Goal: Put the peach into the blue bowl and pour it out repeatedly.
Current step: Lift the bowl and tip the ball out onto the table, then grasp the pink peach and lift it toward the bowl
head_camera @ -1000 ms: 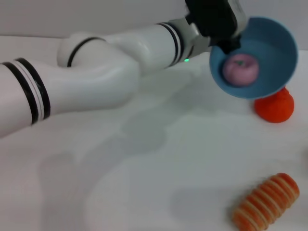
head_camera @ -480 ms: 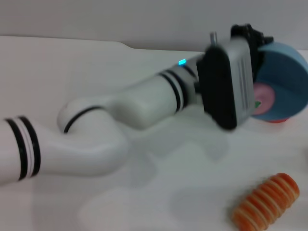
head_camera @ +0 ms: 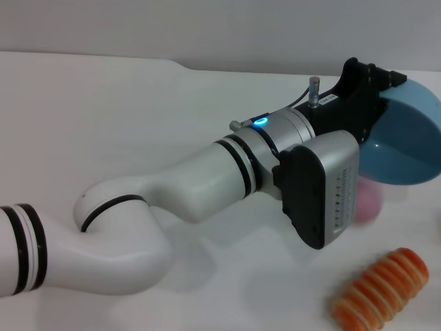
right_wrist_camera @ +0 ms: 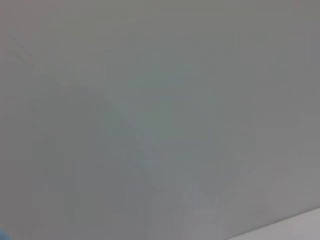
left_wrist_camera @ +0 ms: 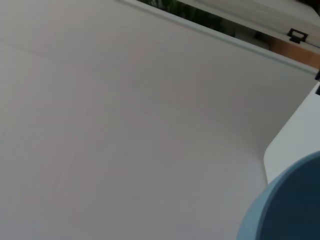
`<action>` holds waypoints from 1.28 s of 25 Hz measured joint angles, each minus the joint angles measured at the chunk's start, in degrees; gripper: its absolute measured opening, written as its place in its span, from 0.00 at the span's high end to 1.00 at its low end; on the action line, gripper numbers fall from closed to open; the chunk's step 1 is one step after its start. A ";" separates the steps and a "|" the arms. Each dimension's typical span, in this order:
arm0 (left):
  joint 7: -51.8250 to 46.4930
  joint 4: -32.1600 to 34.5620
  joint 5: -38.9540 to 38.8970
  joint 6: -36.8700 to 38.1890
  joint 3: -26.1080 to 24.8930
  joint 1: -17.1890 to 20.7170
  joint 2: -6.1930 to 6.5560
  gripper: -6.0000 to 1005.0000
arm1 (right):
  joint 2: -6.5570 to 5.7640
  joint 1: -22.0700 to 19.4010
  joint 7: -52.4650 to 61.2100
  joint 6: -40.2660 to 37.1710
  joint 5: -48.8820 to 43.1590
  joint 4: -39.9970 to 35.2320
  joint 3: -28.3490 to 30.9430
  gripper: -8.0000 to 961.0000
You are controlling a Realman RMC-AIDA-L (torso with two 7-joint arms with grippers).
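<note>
My left gripper (head_camera: 381, 81) reaches across to the far right and is shut on the rim of the blue bowl (head_camera: 410, 141), holding it above the table tipped on its side. The bowl's edge also shows in the left wrist view (left_wrist_camera: 287, 210). The peach (head_camera: 368, 201) is a blurred pale pink ball below the bowl, outside it, just beside the arm's grey wrist housing (head_camera: 324, 193). I cannot tell whether it touches the table. My right gripper is out of view.
An orange striped bread roll (head_camera: 382, 289) lies at the front right of the white table (head_camera: 138, 117). My left arm spans the table from the left edge to the bowl. The right wrist view shows only a plain grey surface.
The left wrist has rolled over and tipped the bowl. The peach, inside the bowl a second ago, has come out and is now below it. The orange-red fruit is now hidden.
</note>
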 joint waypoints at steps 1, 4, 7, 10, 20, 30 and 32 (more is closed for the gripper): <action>0.23 -0.01 -0.09 -0.01 0.10 0.06 0.00 1.00 | 0.00 0.00 0.00 -0.02 0.09 0.01 0.22 0.22; -0.42 0.05 -1.39 0.31 -0.22 0.27 0.00 1.00 | 0.00 -0.04 0.49 -0.29 0.41 0.03 0.51 0.22; -3.28 0.54 -7.72 0.59 -2.22 0.25 -0.01 1.00 | -0.13 0.03 5.12 -0.27 -0.19 -0.26 -0.42 0.22; -7.05 1.10 -16.12 0.92 -6.46 0.04 0.01 1.00 | -0.44 0.41 15.17 -0.91 -4.00 -4.47 -3.11 0.22; -18.55 -3.31 -31.20 40.35 -34.80 -7.02 0.50 1.00 | -0.54 9.49 54.14 -6.91 -28.23 -24.41 -17.39 0.23; -21.58 -7.92 -31.46 48.55 -36.79 -8.42 0.52 1.00 | -0.27 21.87 65.96 -1.01 -35.05 -19.13 -36.54 0.23; -21.59 -8.11 -31.48 48.29 -36.94 -7.98 0.55 1.00 | -0.38 23.31 66.07 0.69 -35.19 -16.75 -39.71 0.22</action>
